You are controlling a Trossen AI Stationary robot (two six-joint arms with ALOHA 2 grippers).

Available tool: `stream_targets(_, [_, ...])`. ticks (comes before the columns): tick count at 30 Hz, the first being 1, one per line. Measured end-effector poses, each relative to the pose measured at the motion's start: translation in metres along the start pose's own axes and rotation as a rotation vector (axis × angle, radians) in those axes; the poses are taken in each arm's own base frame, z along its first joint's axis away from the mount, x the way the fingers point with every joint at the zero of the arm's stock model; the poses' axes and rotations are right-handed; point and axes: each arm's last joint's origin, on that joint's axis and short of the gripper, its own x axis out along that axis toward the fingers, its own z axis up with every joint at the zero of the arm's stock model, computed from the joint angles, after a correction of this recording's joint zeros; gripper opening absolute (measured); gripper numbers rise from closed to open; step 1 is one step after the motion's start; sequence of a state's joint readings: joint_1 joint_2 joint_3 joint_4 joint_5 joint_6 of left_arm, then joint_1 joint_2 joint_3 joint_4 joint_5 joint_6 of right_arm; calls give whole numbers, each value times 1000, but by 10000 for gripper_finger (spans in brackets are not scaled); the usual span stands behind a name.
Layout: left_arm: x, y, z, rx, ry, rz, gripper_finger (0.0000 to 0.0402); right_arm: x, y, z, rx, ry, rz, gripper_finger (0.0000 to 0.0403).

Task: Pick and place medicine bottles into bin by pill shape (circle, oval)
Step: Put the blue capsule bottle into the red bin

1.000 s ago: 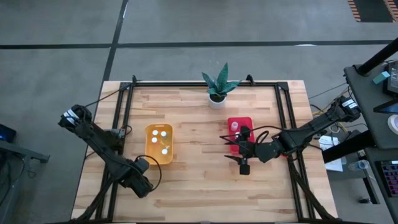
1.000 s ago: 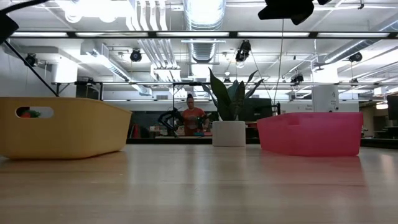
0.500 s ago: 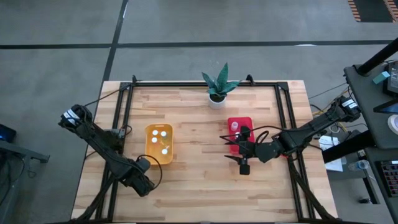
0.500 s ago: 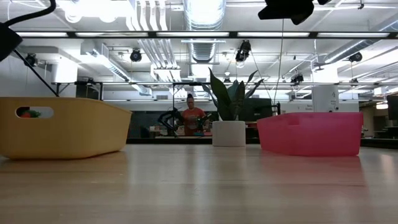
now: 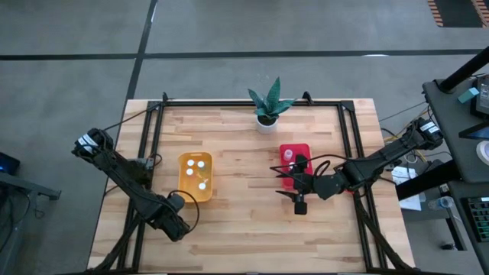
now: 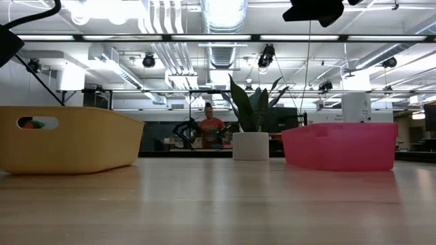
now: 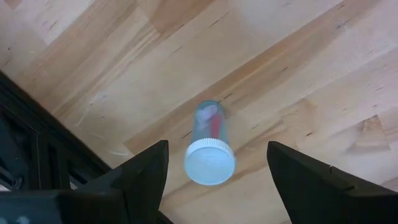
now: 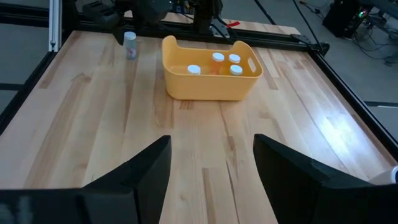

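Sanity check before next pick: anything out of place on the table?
One medicine bottle stands alone on the bare wood beneath the open left pincer, outside the yellow bin. Nothing spilled or tipped.

The wooden table (image 5: 237, 229) carries a yellow bin (image 5: 195, 177), a pink bin (image 5: 294, 163), a potted plant (image 5: 267, 106) and one upright medicine bottle (image 7: 210, 144).
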State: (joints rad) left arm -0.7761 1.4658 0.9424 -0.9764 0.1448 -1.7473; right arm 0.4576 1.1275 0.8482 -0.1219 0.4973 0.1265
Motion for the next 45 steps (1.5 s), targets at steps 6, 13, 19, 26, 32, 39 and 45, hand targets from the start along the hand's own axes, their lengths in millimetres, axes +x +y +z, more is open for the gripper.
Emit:
stream_targets(6, [0,0,-1,5,30,6,234,0,0,0,0,0,0,219])
stream_targets(13, [0,0,-1,7,30,6,182,0,0,0,0,0,0,219])
stream_targets(19, [0,0,-1,8,30,6,153,0,0,0,0,0,0,219])
stream_targets(26, [0,0,-1,9,30,6,123,0,0,0,0,0,0,219])
stream_targets(32, [0,0,-1,27,30,6,101,0,0,0,0,0,0,219])
stream_targets(39, [0,0,-1,35,30,6,98,0,0,0,0,0,0,219])
stream_targets(45, [-3,-2,-2,56,33,-6,97,0,0,0,0,0,0,219])
